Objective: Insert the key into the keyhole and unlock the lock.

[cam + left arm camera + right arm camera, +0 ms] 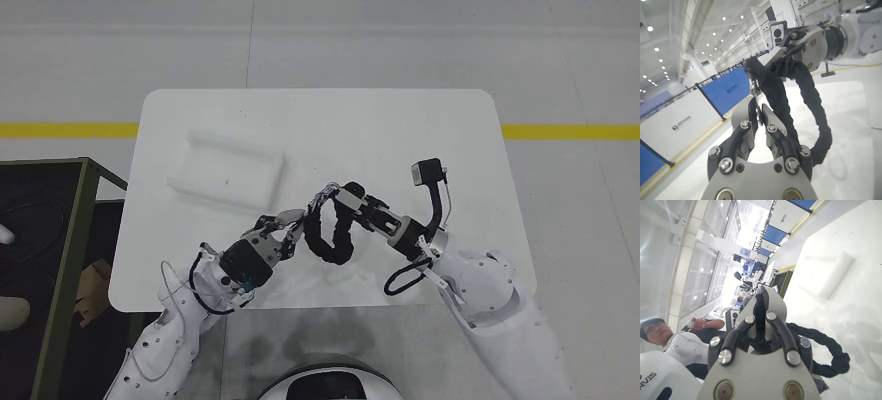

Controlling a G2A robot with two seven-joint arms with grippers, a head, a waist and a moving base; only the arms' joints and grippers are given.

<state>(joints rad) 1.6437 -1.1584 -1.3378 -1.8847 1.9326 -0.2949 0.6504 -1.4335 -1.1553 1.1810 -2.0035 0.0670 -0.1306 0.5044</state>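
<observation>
A cable lock in a black fabric sleeve (328,243) hangs in a loop above the middle of the white table (450,130). My right gripper (345,197) is shut on the sleeve near the lock's head (761,306); the cable (831,351) curls away below it. The silver lock cylinder (754,86) sticks out of the sleeve. My left gripper (758,110) is shut on a small metal key (758,113), whose blade points up into the cylinder's end. In the top view the left gripper (288,228) sits just left of the right one.
A white foam tray (228,165) lies on the table's back left part, also seen in the right wrist view (834,275). A dark green-framed cart (60,260) stands off the table's left edge. A yellow floor line (560,131) runs behind the table.
</observation>
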